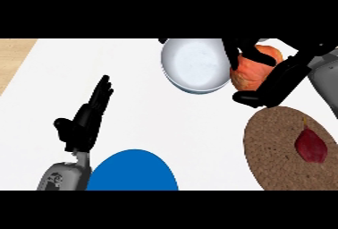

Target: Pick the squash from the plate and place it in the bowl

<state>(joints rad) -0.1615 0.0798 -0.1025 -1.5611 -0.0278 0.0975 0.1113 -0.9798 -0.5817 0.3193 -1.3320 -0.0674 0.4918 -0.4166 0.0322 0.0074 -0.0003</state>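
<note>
Fingers [254, 53] of the right hand [277, 76] curled round the squash [249, 71], clamped on it at the upper right, thumb low at the hand's lower left end. Squash orange, rounded, held above the counter just beside the right rim of the bowl [195, 62], touching or overlapping that rim as seen from above; cannot tell which. Long axis running roughly from upper right to lower left, broad pale end toward the lower left; stem end hidden, so pointing direction uncertain. Upper part of squash covered by black fingers, right side covered by the palm. Right forearm grey, cut off by the right edge.

Bowl white, bluish underside showing at its lower rim, top edge cut off by the upper band. Below the hand, a brown speckled plate [277, 147], its right part cut off by the view's edge, carrying a dark red pointed thing [311, 145] with a thin stem, hard to identify.

Left hand [86, 118] at the left, well apart from all this, fingers straight and up, resting. Blue plate [132, 172] just beside its forearm, lower part cut off. White counter [132, 67] underneath, a wooden strip [13, 58] at the far left.
</note>
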